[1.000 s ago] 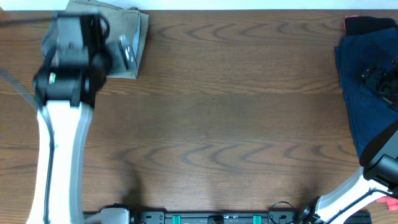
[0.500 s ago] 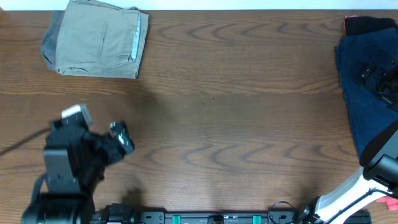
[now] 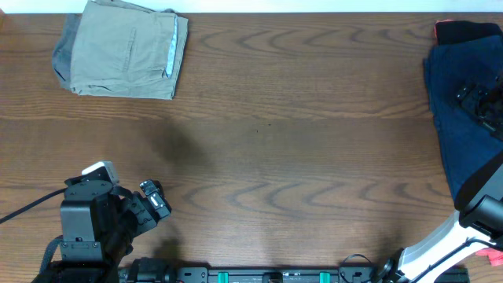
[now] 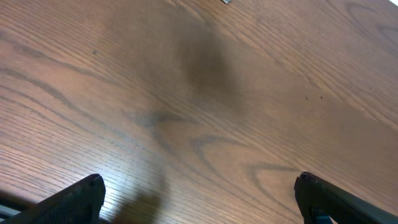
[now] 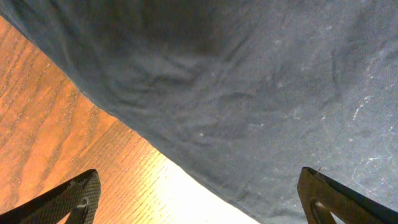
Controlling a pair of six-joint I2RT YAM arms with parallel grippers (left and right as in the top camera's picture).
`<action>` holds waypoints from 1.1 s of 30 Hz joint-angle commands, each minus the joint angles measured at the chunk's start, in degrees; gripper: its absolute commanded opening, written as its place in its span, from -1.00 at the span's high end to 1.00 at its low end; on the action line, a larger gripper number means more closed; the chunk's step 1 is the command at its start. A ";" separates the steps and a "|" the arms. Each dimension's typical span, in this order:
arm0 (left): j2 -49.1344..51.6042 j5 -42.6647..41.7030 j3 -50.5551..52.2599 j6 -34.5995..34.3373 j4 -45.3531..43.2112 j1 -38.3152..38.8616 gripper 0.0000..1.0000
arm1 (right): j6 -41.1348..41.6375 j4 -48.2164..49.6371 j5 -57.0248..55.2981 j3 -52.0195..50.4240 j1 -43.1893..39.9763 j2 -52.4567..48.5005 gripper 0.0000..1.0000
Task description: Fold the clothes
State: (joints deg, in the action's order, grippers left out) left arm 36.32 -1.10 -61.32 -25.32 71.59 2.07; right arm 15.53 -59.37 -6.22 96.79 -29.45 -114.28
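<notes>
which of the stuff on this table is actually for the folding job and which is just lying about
For the job:
khaki shorts, already folded, far left corner
navy garment, lying loose at the right edge

Just lying about:
dark thing with a red edge, far right corner; cannot tell what it is

Folded shorts (image 3: 122, 49) far-L corner of table (image 3: 299, 141), loose garment (image 3: 449, 153) at R edge

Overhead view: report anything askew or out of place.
The folded khaki shorts lie slightly crooked at the far left corner, with a grey layer poking out along their left side. The navy garment on the right lies unfolded and rumpled.
</notes>
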 commanded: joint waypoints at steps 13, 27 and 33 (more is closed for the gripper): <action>-11.96 -0.20 19.78 -0.07 -24.30 1.62 -0.96 | 0.72 -0.15 -0.42 0.68 -0.11 1.33 -0.99; -33.11 5.01 47.28 0.83 -48.09 1.53 -0.95 | 0.72 -0.15 -0.39 0.68 -0.11 1.33 -0.98; -36.17 4.98 54.95 1.70 -57.83 1.49 -0.96 | 0.72 -0.15 -0.42 0.68 -0.11 1.33 -0.99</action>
State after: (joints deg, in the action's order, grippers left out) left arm 1.48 2.59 -8.45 -24.95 15.84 3.49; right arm 15.53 -59.37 -6.22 96.79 -29.45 -114.28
